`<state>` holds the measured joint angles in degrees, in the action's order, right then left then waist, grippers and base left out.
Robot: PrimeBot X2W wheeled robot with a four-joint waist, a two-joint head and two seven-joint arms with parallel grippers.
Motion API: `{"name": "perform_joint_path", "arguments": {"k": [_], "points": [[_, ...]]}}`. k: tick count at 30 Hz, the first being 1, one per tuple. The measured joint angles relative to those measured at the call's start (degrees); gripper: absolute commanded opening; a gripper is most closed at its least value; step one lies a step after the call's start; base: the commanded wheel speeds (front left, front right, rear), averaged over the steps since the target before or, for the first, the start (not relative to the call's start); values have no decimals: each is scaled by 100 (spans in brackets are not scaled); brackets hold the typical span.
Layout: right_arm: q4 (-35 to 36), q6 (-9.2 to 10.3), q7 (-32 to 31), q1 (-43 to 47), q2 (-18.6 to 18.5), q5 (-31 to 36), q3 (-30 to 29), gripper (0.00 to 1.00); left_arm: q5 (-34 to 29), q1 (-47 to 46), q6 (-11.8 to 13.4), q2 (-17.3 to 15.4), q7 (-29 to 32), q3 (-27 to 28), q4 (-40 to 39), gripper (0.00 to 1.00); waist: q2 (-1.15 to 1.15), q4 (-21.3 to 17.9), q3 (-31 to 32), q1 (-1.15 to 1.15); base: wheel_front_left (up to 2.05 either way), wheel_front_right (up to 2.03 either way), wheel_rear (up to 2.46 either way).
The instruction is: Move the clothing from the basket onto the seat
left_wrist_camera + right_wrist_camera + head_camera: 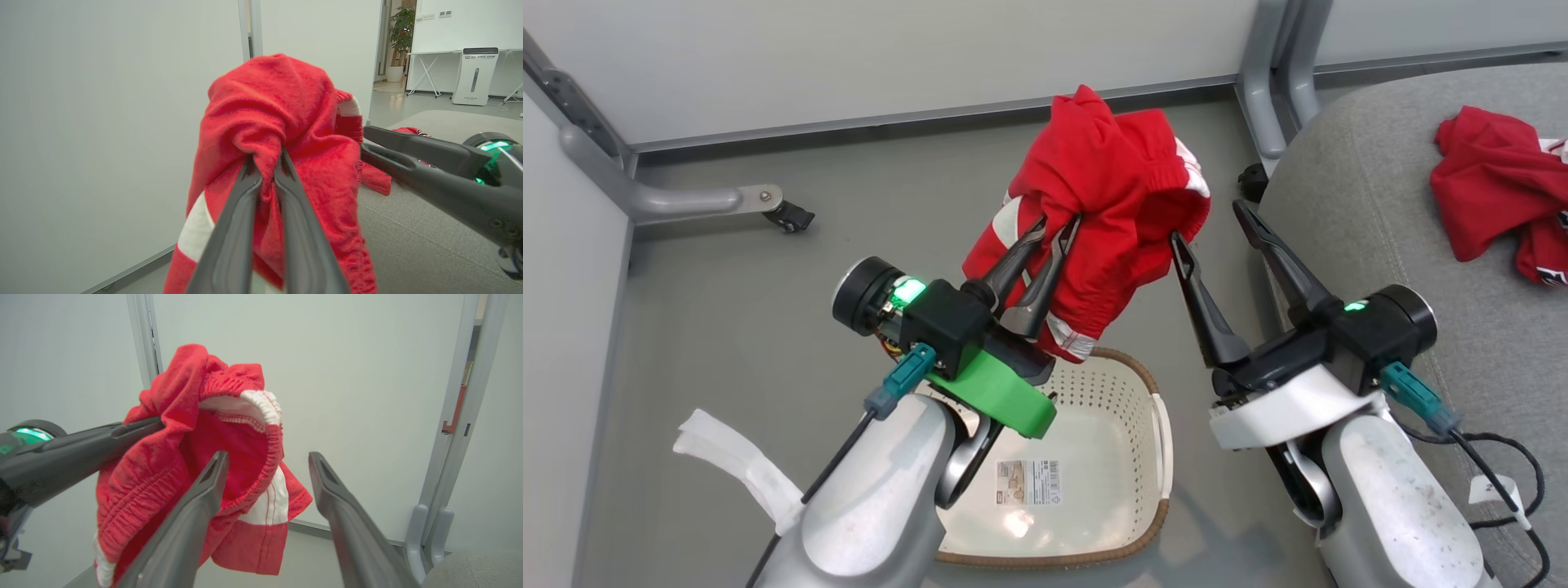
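Left gripper (1059,222) is pinching a fold of the red shorts (1111,180), fingers drawn together on the cloth, and is holding them aloft above the far end of the basket (1111,441). The shorts are hanging clear of the basket, bunched over the fingertips, with the white stripe trailing down toward the rim. Right gripper (1207,222) is standing with fingers spread wide just beside the waistband, holding nothing (one finger may be brushing the elastic; cannot tell). Jersey (1494,188) is already lying crumpled on the seat (1372,212), toward its far right.

Step in hand, as I am judging it: bringing the open right gripper to the waistband to grasp it. Carrying the shorts onto the seat after that is calling for a firm pinch, a lift high enough that the dangling hem is passing over the cushion's rounded edge rather than dragging on it, and a release only once the cloth is sitting well inboard.

Room: the seat edge is lying close on the right of the load. The right arm is occupying the gap between, so it is likely needing to travel along. A grey frame leg (1262,90) is rising behind that corner. Bare cushion is lying open between the edge and the jersey
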<state>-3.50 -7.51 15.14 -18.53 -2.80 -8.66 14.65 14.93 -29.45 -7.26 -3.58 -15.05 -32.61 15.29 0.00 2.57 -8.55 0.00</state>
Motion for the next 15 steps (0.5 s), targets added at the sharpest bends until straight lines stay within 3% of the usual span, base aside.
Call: {"name": "perform_joint_path", "arguments": {"k": [14, 15], "points": [[-838, 1, 0, -669, -104, 21, 309, 100, 32, 1, -5, 40, 0, -425, -51, 0, 0, 243, -115, 0, 0, 0, 0], [-894, 1, 0, -696, -120, -1, 339, 46, 70, -1, -7, 42, 0, -453, -52, 0, 0, 262, -126, 0, 0, 0, 0]]}}
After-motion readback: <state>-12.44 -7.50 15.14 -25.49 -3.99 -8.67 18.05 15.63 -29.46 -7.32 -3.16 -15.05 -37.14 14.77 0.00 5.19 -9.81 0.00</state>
